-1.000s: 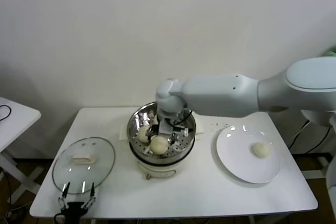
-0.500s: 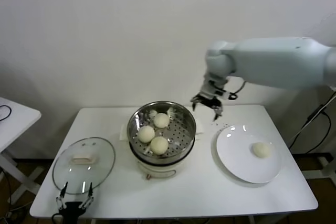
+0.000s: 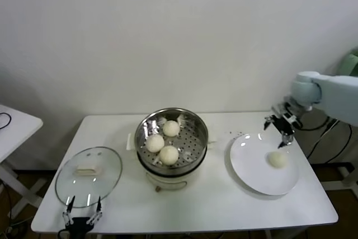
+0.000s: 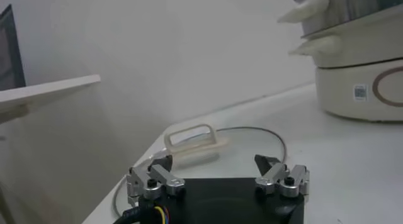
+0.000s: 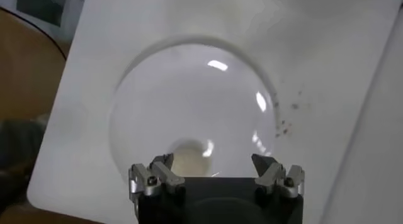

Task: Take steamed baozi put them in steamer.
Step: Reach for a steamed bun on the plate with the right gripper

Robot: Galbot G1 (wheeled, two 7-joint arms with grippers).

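A: While three steamed baozi [image 3: 164,141] already lie in the steamer [image 3: 196,124] at the middle of the bench [image 3: 218,205], where is the one not yet moved?

B: The last baozi [image 3: 278,159] rests on the white plate [image 3: 251,166] toward the bench's right edge, slightly right of the plate's centre. The steamer basket sits on its white cooker base [image 3: 168,180]; the glass lid [image 3: 88,176] lies flat near the front-left corner.

A: Which pincer is nearer, and how do its jaws stand?

B: The right pincer [image 3: 280,125] hangs above the plate's far rim, jaws spread wide and holding nothing. The bun lies just forward of it and lower, toward the bench's front edge. In the right wrist view the bun [image 5: 186,161] shows close under the right pincer [image 5: 214,170], offset toward one finger rather than centred between the two.

A: Does the bun's long axis matter?

B: Judged from these views, no: it is a round dome, so any wrist angle should serve. The coming move likely calls for a small forward shift to centre the bun, then a descent.

A: And the other arm?

B: The left pincer [image 3: 82,210] waits at the front-left corner beside the lid, jaws likewise apart and empty, well apart from the plate.
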